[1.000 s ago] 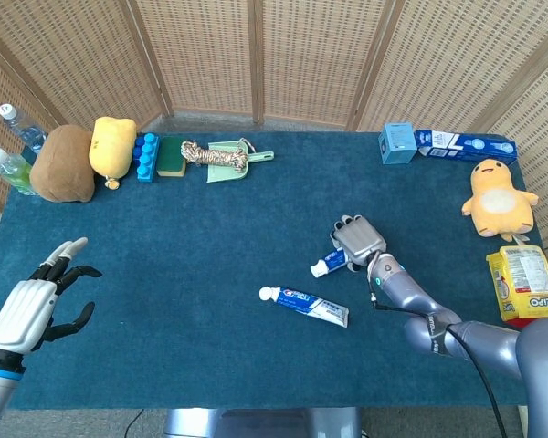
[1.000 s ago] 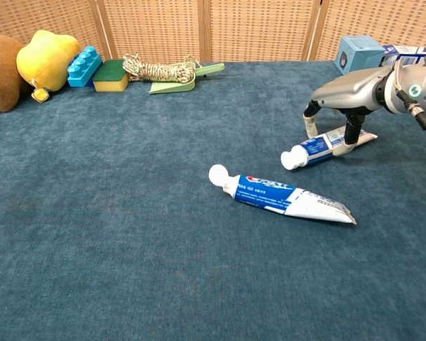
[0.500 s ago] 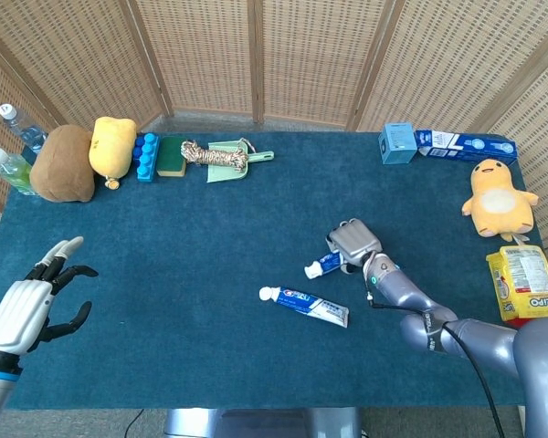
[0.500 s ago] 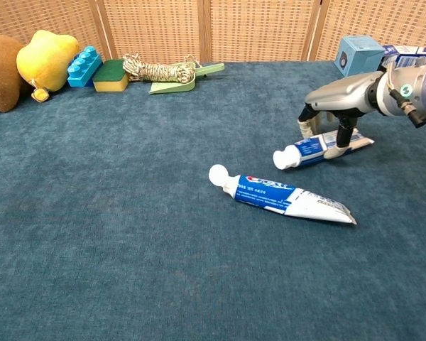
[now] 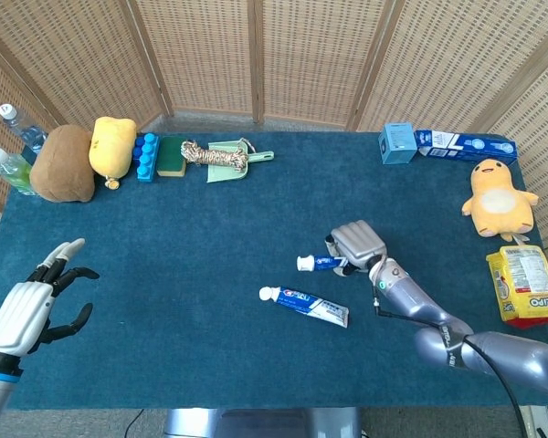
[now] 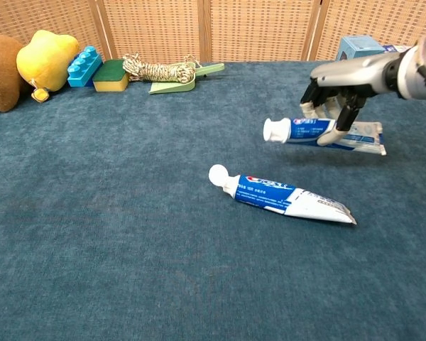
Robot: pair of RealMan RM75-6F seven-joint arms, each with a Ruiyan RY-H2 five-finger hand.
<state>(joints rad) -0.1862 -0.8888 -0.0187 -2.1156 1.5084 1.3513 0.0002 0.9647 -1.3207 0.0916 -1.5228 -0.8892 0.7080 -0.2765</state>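
Observation:
My right hand (image 5: 357,245) (image 6: 331,96) grips a small blue-and-white toothpaste tube (image 5: 318,263) (image 6: 319,131) and holds it level above the blue cloth, white cap pointing left. A larger toothpaste tube (image 5: 304,305) (image 6: 280,194) lies flat on the cloth just in front of it, cap to the left. My left hand (image 5: 32,306) hovers at the near left edge of the table, fingers spread, holding nothing. It does not show in the chest view.
Along the back left stand bottles (image 5: 11,164), a brown plush (image 5: 62,162), a yellow plush (image 5: 111,146), blue blocks (image 5: 146,156), a sponge (image 5: 172,156) and a rope on a green dustpan (image 5: 224,158). Boxes (image 5: 438,143), a yellow duck plush (image 5: 497,195) and a snack pack (image 5: 524,284) line the right side.
The right hand closed on the small tube and lifted it off the cloth, turning it level with the cap further left. The left hand barely moved.

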